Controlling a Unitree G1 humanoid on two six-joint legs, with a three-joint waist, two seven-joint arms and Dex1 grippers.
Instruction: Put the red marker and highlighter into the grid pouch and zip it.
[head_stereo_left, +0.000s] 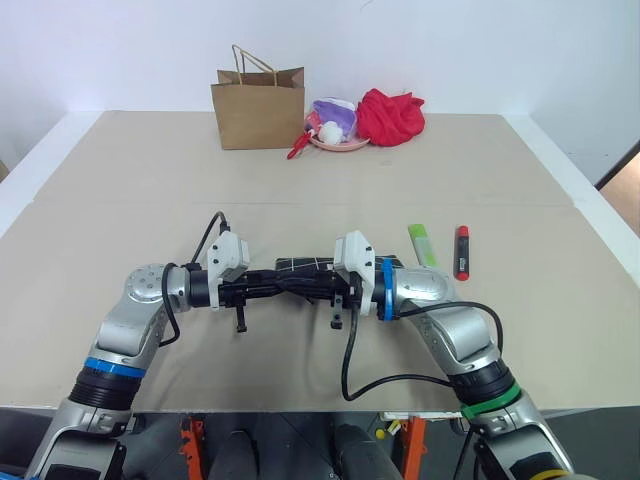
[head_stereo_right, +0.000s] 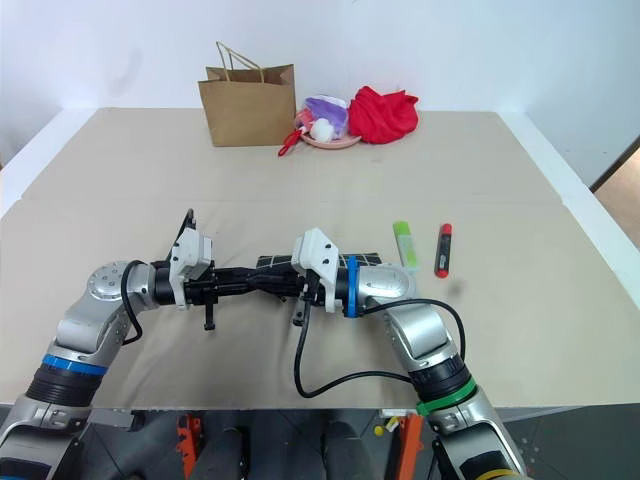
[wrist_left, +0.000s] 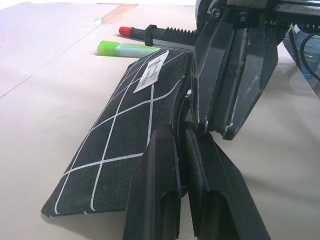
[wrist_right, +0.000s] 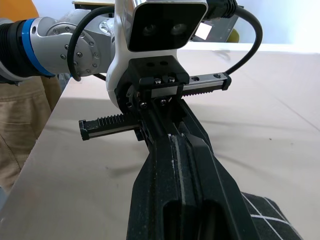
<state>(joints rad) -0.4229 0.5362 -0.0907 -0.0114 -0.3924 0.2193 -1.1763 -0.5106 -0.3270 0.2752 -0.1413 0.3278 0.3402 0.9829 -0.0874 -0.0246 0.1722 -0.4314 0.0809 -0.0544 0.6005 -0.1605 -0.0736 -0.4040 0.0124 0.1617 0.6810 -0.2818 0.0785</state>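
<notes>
Meeting tip to tip over the middle of the tan surface (head_stereo_left: 150, 180), the left gripper (head_stereo_left: 268, 290) and the right gripper (head_stereo_left: 312, 287) both point level toward each other. Each pair of black fingers is pressed together on the upper zipper edge of the grid pouch (wrist_left: 125, 135), which is raised between them; its lower corner rests on the surface. The left fingers (wrist_left: 160, 195) pinch the edge just beside the right fingers (wrist_left: 235, 90), nearly touching them. A small white label (wrist_left: 152, 75) lies on the pouch's face.

Just beyond the right fingers, on the side away from the left ones, the highlighter (head_stereo_left: 422, 244) lies flat on the surface, and the red marker (head_stereo_left: 462, 251) lies just beside it, apart from the pouch. Far from both sets of fingers, at the back edge, stand a brown paper bag (head_stereo_left: 258, 108), a pink dish (head_stereo_left: 338, 128) and a red cloth (head_stereo_left: 390, 116).
</notes>
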